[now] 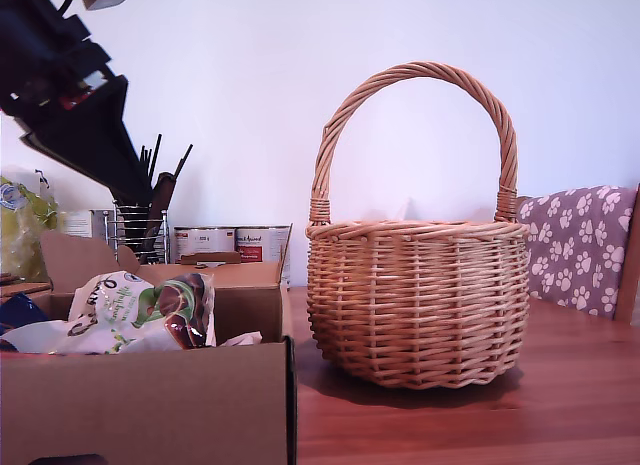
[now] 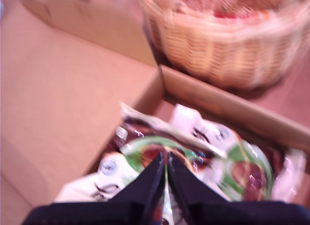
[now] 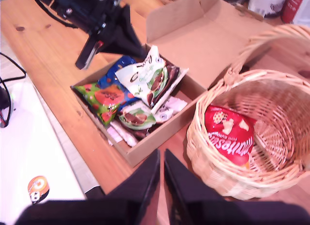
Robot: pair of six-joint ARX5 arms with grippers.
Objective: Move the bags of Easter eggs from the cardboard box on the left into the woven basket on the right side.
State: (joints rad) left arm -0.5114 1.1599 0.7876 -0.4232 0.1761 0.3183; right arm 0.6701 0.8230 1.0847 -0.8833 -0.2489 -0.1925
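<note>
White crinkly plastic with green rings and brown egg print made up the white bag (image 3: 147,80), which stood propped on its edge in the cardboard box (image 3: 160,133), its long axis rising from the heap of other packets toward the box's raised back flap; in the exterior view it (image 1: 150,310) leaned above the box's front wall (image 1: 140,405). My first gripper (image 2: 166,169) hovered directly over that bag (image 2: 193,157), its two dark fingers (image 2: 147,186) drawn almost together with only a thin slit between; whether they pinched the wrapper I could not tell. The red bag with white lettering (image 3: 230,135) lay flat on the floor of the woven basket (image 3: 213,172), its long axis running across the basket's floor. My second gripper (image 3: 161,159) hung above the wooden table between box and basket, jaws nearly closed on nothing. The basket (image 1: 420,295) stood upright just beside the box, handle arching overhead.
</note>
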